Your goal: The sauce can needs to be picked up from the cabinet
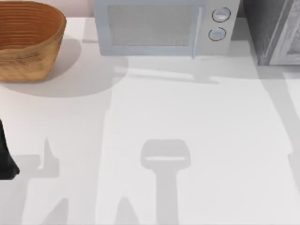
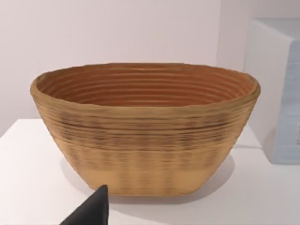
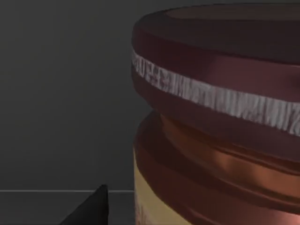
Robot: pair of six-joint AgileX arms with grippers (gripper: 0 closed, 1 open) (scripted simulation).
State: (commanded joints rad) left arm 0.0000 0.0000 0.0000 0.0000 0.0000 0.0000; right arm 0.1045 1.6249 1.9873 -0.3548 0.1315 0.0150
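Top view: white desk (image 1: 187, 122), woven basket (image 1: 28, 40) at far left, light grey microwave (image 1: 161, 28) at the back centre, dark speckled cabinet (image 1: 274, 30) at the back right corner. Left arm (image 1: 5, 157) sits parked at the desk's left edge, just a dark sliver of it. Left wrist view: looks at the basket (image 2: 145, 131) on the desk, microwave side (image 2: 279, 89) beside it; one dark fingertip (image 2: 91, 211) of the left tool pokes in, and I cannot tell if that tool is spread or pressed together. Right wrist view: the right tool is inside the dark cabinet (image 3: 61, 93), very close to the sauce can (image 3: 220, 122), which stands upright on the cabinet floor. One fingertip (image 3: 91, 211) sits just beside the can, contact unclear; cannot tell the right tool's state either. Handling, my read: rigid metal can, light to moderate weight, smooth glossy wall so likely slippery. Best hold looks like the straight label band below the ridged lid rim, fingers across the width, firm squeeze; avoid the rim step, where pads could skate off.
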